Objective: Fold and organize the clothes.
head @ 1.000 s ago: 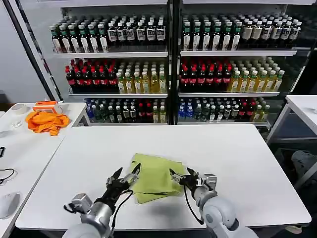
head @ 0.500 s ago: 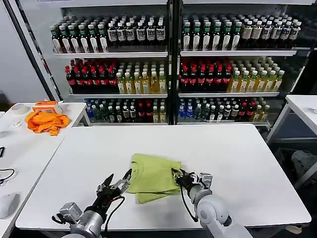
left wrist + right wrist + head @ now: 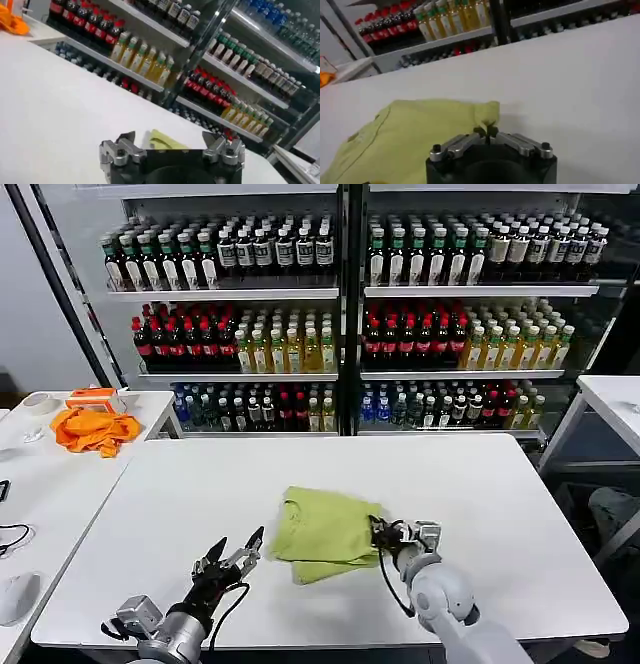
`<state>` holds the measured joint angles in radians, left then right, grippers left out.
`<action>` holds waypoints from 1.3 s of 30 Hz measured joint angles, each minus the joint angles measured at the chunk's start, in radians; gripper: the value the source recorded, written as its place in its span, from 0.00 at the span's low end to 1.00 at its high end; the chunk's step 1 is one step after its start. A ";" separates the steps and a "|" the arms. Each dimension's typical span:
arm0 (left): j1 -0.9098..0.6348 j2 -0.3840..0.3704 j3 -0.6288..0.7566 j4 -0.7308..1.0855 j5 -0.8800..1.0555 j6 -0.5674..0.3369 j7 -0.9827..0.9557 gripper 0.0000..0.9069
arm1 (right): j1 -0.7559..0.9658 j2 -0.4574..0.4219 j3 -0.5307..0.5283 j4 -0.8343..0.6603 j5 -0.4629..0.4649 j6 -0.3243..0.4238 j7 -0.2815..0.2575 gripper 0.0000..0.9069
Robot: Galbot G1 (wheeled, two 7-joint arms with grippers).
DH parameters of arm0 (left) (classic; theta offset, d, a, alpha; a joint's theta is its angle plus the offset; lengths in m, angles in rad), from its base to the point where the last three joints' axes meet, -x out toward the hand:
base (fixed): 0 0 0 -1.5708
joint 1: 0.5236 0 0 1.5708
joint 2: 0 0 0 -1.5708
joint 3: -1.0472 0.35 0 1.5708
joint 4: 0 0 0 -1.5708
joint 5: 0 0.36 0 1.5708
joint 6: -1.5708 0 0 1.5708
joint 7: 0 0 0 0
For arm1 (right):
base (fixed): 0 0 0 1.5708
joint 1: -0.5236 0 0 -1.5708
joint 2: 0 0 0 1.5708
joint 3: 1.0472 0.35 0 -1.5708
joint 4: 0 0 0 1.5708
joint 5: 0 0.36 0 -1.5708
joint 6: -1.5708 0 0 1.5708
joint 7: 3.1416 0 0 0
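— Lime T-shirt (image 3: 322, 533) has slid rightward, folded on the worktop (image 3: 480, 504).
— Right end effector (image 3: 383, 535) pinches its right edge; left end effector (image 3: 232, 560), spread empty, has withdrawn left of it.

Head overview; low tabletop wrist close-ups.

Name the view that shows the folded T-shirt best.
Head view: the whole folded T-shirt lies on the white table, the right gripper shut on its edge. The right wrist view shows part of it; the left wrist view shows a sliver beyond the open left gripper.
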<state>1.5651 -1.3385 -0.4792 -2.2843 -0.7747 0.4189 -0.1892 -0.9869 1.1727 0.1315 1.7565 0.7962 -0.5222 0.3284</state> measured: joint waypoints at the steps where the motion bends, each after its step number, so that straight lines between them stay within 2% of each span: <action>1: 0.000 -0.001 0.001 0.000 0.000 0.000 0.000 1.00 | 0.004 -0.007 0.006 -0.001 -0.003 -0.002 -0.004 0.00; 5: -0.002 -0.004 0.009 0.000 0.003 0.002 0.002 1.00 | 0.017 -0.036 0.030 -0.007 -0.021 -0.015 -0.024 0.00; 6: -0.003 -0.005 0.010 0.001 0.005 0.003 0.002 1.00 | 0.020 -0.043 0.035 -0.010 -0.028 -0.019 -0.030 0.17; 7: -0.004 -0.005 0.012 0.003 0.007 0.003 0.002 1.00 | 0.022 -0.052 0.040 -0.014 -0.036 -0.023 -0.038 1.00; 13: -0.009 -0.006 0.027 0.015 0.032 -0.002 0.007 1.00 | 0.028 -0.095 0.064 -0.020 -0.089 -0.031 -0.086 1.00; 17: -0.013 -0.001 0.025 0.023 0.068 -0.014 0.011 1.00 | 0.003 -0.112 0.086 0.002 -0.148 0.007 -0.114 1.00; 26: -0.033 0.027 -0.005 0.046 0.192 -0.044 0.026 1.00 | -0.129 -0.121 0.150 0.094 -0.344 0.180 -0.147 1.00; 35: -0.052 0.062 -0.004 0.074 0.306 -0.079 0.029 1.00 | -0.226 -0.092 0.210 0.117 -0.496 0.377 -0.134 1.00; 39: -0.050 0.072 0.000 0.077 0.342 -0.089 0.030 1.00 | -0.258 -0.082 0.227 0.124 -0.533 0.452 -0.136 1.00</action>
<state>1.5149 -1.2664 -0.4788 -2.2076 -0.4331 0.3301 -0.1588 -1.2450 1.0910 0.3585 1.8808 0.2636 -0.0698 0.1925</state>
